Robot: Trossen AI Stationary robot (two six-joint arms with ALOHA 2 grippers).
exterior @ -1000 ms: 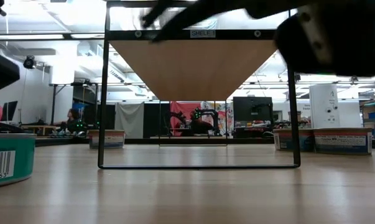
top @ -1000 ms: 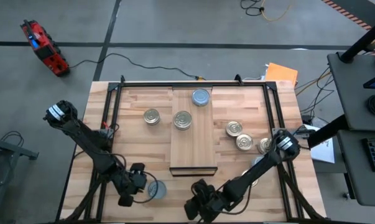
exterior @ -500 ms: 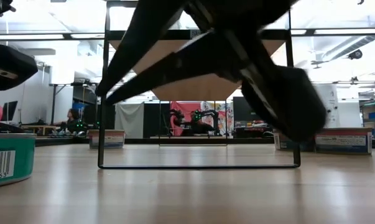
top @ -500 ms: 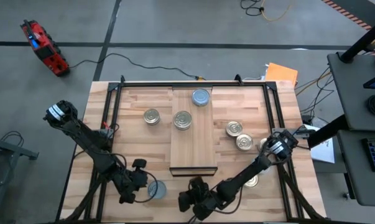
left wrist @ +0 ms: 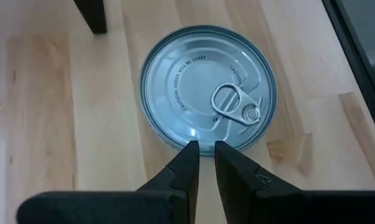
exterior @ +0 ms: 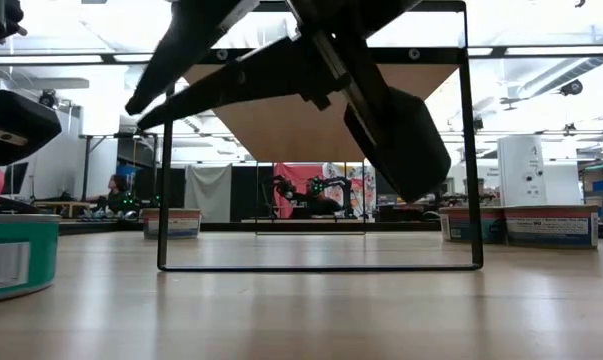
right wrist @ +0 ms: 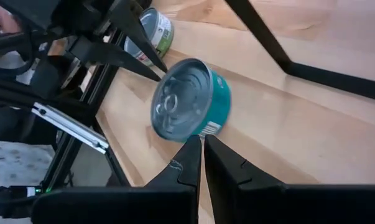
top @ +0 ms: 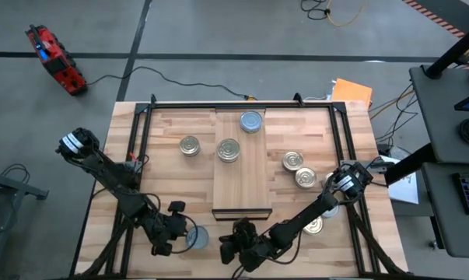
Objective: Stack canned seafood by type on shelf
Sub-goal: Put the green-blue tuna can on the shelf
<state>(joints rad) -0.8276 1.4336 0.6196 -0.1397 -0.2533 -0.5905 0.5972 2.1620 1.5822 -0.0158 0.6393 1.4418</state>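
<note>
A short can [top: 195,236] with a pale blue-grey pull-ring top [left wrist: 209,93] and a teal label [right wrist: 217,102] stands upright on the table near its front edge; its side shows in the low view [exterior: 16,255]. My left gripper [top: 178,227] is shut, with its tips [left wrist: 203,149] at the can's near rim. My right gripper [top: 232,249] is also shut [right wrist: 201,146]. It hovers to the can's right, points at it and stays clear of the table [exterior: 136,112]. The shelf [top: 242,187] carries a blue-grey-topped can [top: 251,121] and a ring-topped can [top: 229,149]. My left gripper's shut fingertips [left wrist: 191,152] come slanting down from the table's left side and stand at the rim of the can's top [left wrist: 175,138]. I cannot tell whether they touch it. The can stays upright on the table.
A ring-topped can [top: 190,145] stands left of the shelf. Several more cans [top: 306,177] cluster to its right, and one [top: 316,225] lies under my right arm. The shelf's black frame legs [exterior: 165,160] rise from the table, and a black rail frame [top: 145,132] edges it.
My right gripper has moved along the near edge toward the table's left, closer to the teal can. It has sunk a little and tipped further down. Both grippers have stayed shut.
</note>
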